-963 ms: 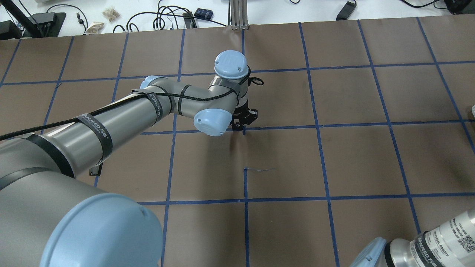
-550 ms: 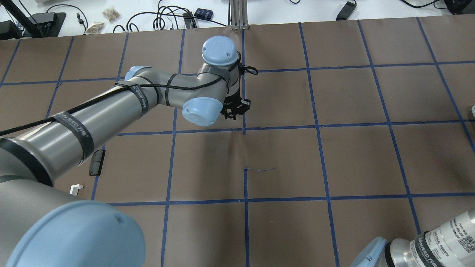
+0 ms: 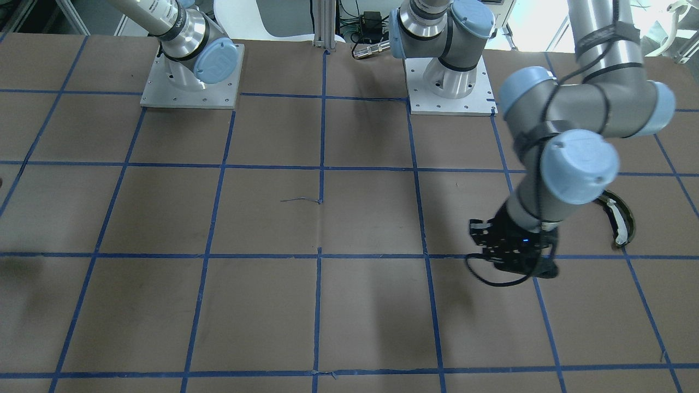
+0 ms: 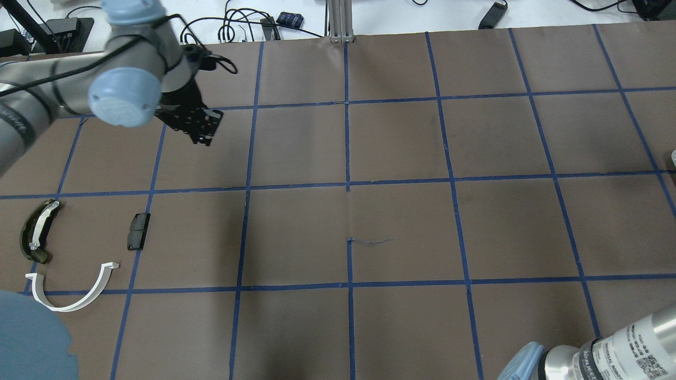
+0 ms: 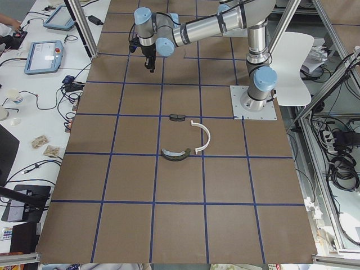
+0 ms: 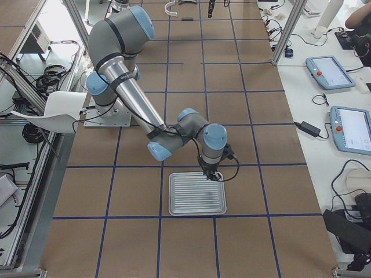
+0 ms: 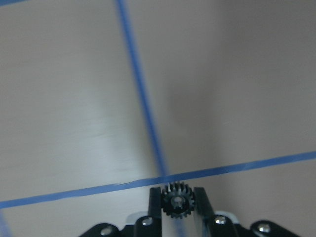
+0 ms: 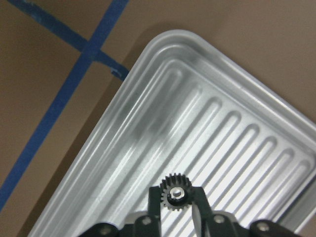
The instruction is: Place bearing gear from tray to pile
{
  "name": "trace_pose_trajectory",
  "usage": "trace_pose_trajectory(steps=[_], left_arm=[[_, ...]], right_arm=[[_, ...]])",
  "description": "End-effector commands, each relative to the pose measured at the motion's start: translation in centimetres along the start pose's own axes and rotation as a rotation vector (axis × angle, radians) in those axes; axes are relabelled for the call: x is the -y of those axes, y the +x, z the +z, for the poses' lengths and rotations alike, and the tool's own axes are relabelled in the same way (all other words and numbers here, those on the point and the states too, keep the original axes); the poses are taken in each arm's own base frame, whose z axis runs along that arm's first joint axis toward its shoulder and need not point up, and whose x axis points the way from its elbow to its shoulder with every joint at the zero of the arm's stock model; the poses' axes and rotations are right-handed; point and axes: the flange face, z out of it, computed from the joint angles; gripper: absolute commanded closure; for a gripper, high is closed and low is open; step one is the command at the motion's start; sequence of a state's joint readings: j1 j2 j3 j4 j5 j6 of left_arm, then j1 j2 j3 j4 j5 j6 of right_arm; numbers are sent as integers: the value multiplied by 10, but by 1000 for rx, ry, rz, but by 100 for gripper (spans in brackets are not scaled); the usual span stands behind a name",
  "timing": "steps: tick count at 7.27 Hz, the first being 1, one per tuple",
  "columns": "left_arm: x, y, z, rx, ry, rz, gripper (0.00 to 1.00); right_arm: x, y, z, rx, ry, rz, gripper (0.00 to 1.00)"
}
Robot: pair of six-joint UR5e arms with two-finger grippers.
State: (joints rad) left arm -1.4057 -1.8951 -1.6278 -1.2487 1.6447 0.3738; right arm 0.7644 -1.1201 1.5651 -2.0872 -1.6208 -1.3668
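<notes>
My left gripper (image 4: 203,134) is shut on a small dark bearing gear (image 7: 177,202), seen between the fingers in the left wrist view, above bare brown table at the far left. The pile lies nearer the robot on that side: an olive curved piece with a white strip (image 4: 37,229), a small dark block (image 4: 139,231) and a white half-ring (image 4: 74,295). My right gripper (image 6: 210,175) is shut on a second dark gear (image 8: 176,193) just over the ribbed metal tray (image 8: 148,64), near its corner.
The table is brown paper with a grid of blue tape lines (image 4: 347,184). The tray (image 6: 197,194) lies near the right arm's end of the table. Cables and tablets lie on the white bench beyond the far edge (image 4: 248,26).
My left arm has swung from the middle of the table to the far left. The olive piece and most of the white half-ring, hidden under it before, now show.
</notes>
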Motion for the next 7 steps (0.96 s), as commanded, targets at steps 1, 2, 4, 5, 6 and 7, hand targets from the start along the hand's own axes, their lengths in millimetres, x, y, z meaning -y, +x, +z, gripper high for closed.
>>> trace_pose_trajectory(steps=[1,2,4,5,6,7], left_arm=[[-64,-152,47,-52,-55,-16,100],[-94,-196,62,-79,-60,-28,100],[-117,-227,82,-111,-83,-37,100],[-124,-231,101,-141,-107,-51,100],[-139,-240,120,-168,-128,-88,100],[-147,-240,138,-178,-133,-101,100]], right_arm=[[102,-99,-67,80,-18,124,100],[157,-147,-77,81,-12,156,100],[270,-282,-79,158,11,303,100],[305,-356,-75,166,-2,367,100],[329,-419,-67,152,28,465,100],[341,-480,-58,148,44,534,100]])
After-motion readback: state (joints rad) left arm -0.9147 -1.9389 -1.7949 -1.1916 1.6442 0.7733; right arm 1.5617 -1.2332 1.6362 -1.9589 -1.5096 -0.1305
